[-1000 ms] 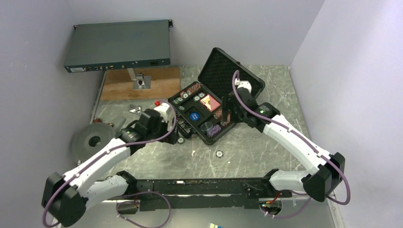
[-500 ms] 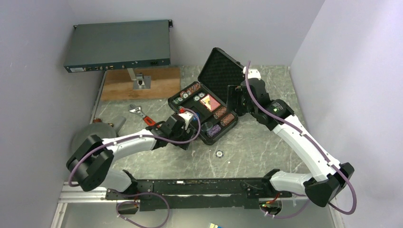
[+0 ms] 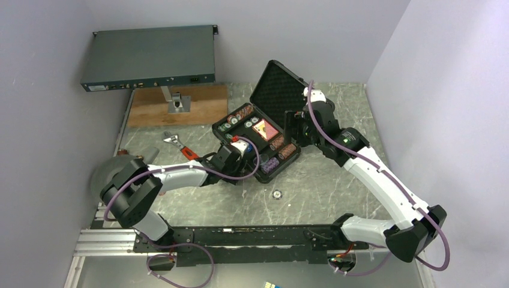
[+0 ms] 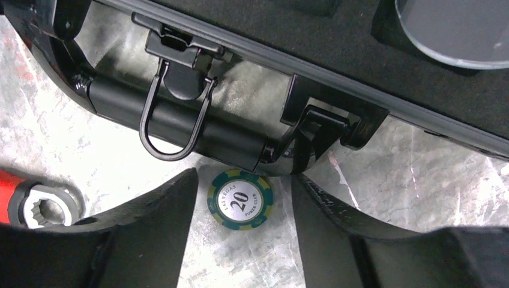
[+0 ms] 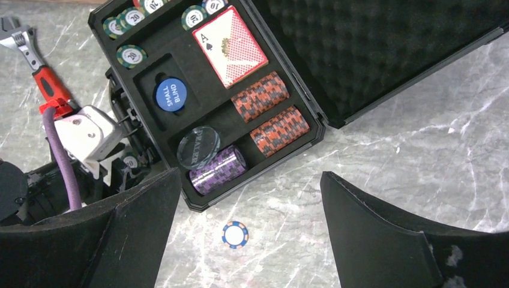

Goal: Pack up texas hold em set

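The black case [image 3: 233, 158] lies open, its foam lid [image 3: 282, 90] up. Its tray [image 5: 138, 78] holds a red card deck [image 5: 230, 45], a blue disc [image 5: 170, 94], a clear disc [image 5: 198, 146], purple chips [image 5: 217, 170] and red chip stacks [image 5: 270, 114]. A green "20" chip [image 4: 240, 201] lies flat on the table against the case handle [image 4: 174, 120]. My left gripper [image 4: 243, 179] is open, low, one finger on each side of that chip. My right gripper [image 5: 250, 176] is open and empty, high above the case's right side. A blue-and-orange chip [image 5: 234, 234] lies on the table in front of the case.
A red-handled wrench [image 3: 179, 146] lies left of the case, close to my left arm. A grey rack box [image 3: 150, 57] and a wooden board [image 3: 177, 105] are at the back left. A grey disc [image 3: 114, 174] sits at the left. Walls close in on three sides.
My left arm has swung in and down to the case's front, its fingers now around the green chip. My right gripper has risen a little above the case's right side.
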